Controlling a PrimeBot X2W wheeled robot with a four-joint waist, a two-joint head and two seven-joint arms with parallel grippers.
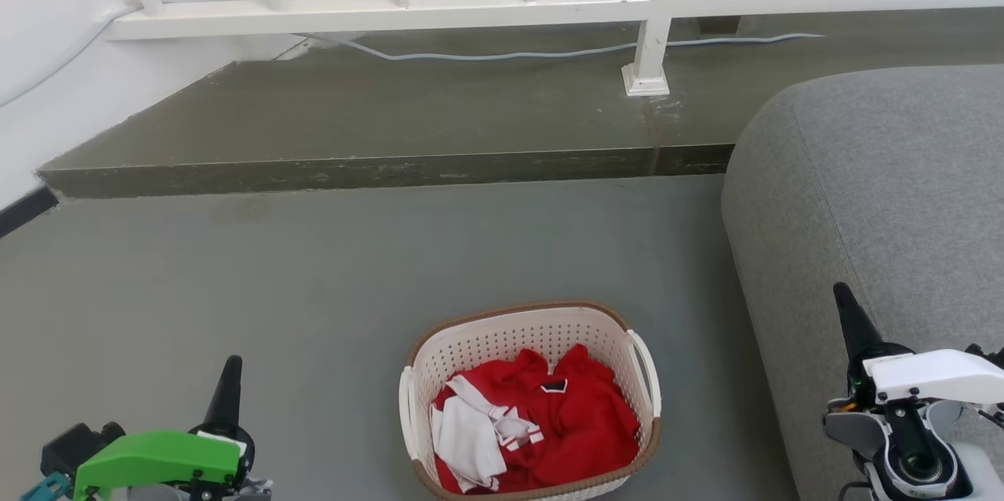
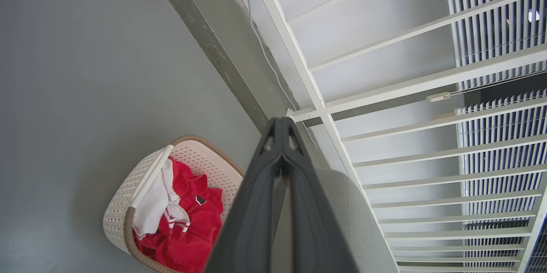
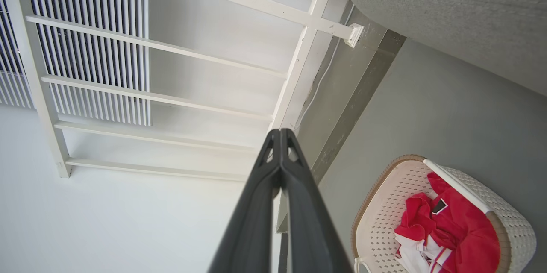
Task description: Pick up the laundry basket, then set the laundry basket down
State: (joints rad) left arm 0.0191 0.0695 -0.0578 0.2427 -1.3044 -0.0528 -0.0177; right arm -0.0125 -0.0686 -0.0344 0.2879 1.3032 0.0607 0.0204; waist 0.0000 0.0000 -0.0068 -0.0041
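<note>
The laundry basket [image 1: 502, 336] sits on the grey floor at the bottom centre, cream-white and perforated with a brown rim and white loop handles on its two sides. Red and white clothes [image 1: 541, 422] fill it. My left gripper [image 1: 229, 379] is shut and stands well to the basket's left. My right gripper [image 1: 849, 313] is shut too, off to the basket's right in front of the sofa. The left wrist view has the basket [image 2: 124, 196] at lower left of the touching fingers [image 2: 256, 204]. The right wrist view has the basket [image 3: 513, 230] at lower right of its closed fingers [image 3: 260, 204].
A grey sofa [image 1: 886, 187] stands close on the basket's right. A raised concrete step [image 1: 376, 168] crosses the floor ahead, with a white railing [image 1: 651, 15] and a pale cable [image 1: 502, 56] on it. A white wall [image 1: 47, 78] lies at left.
</note>
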